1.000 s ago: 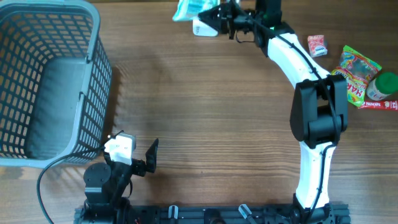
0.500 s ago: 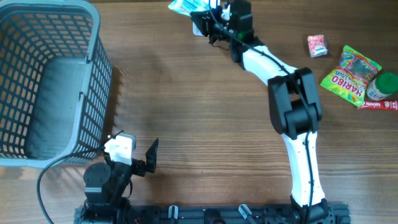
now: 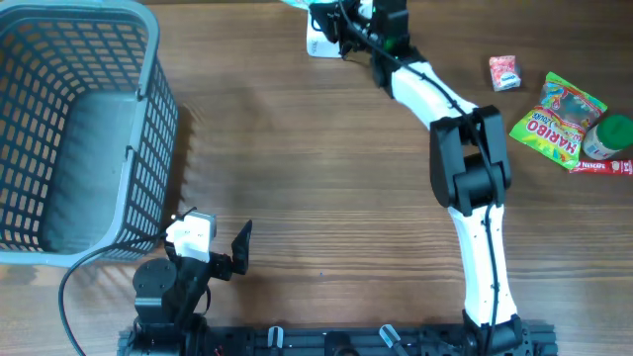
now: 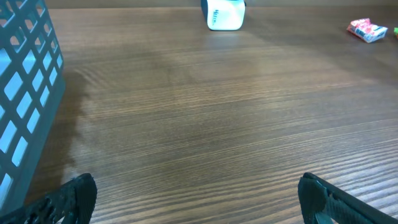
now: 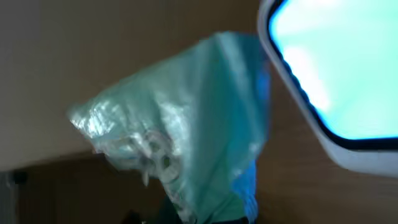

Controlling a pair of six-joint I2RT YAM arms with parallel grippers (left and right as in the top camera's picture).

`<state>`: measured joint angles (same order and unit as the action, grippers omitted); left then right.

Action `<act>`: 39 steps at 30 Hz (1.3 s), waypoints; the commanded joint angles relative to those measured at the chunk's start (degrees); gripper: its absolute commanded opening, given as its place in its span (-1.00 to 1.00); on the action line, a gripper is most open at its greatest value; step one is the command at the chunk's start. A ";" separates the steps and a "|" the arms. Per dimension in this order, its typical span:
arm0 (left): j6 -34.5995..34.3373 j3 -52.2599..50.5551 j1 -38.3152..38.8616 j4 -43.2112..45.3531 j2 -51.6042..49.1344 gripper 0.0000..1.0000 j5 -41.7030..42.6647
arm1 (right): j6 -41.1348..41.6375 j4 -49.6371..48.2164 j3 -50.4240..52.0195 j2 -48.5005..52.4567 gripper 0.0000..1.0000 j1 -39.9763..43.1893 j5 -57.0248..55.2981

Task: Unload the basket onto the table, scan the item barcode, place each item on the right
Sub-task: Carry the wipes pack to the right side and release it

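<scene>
At the far edge: the right pincer [image 3: 328, 14] is squeezed shut on a thin teal bag [image 5: 186, 124], right by the white scanner [image 3: 318, 44].
Bag: it is crinkly and partly see-through, and it sticks up from the pincer. From above only a bit of it shows, up and left of the scanner, cut off by the top of the picture.
Scanner: it sits on the brown surface [image 3: 316, 178] near the far edge. In the right wrist view its window glows bright just beside the bag. I cannot tell if the two touch.
Left pincer [image 4: 194, 186]: it is wide open with nothing in it, held well above the near edge of the surface.
Basket [image 3: 148, 59]: it is grey with slotted walls and fills the far left corner. Its near right corner is just beside the left arm.
Right arm [image 3: 475, 178]: it reaches from the near edge up to the far edge, bent at the elbow.
Open room: a wide stretch of bare wood lies between the basket and the right arm. It runs from the left pincer all the way to the scanner.
Right edge: a small pink pack [image 3: 504, 71], a candy bag [image 3: 556, 124] and a jar [image 3: 608, 138] with a green lid lie close together, well apart from the scanner. The jar rests against the candy bag, right at the edge of the picture.
</scene>
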<state>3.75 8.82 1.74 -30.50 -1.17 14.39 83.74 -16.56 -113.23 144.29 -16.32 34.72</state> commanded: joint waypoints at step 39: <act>0.46 -0.35 -0.37 0.04 0.24 1.00 -0.55 | -60.94 93.24 1.81 -62.49 0.99 31.58 -18.12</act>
<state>3.77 8.82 1.74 -30.52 -1.17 14.39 24.10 74.52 -110.10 91.50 16.64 8.60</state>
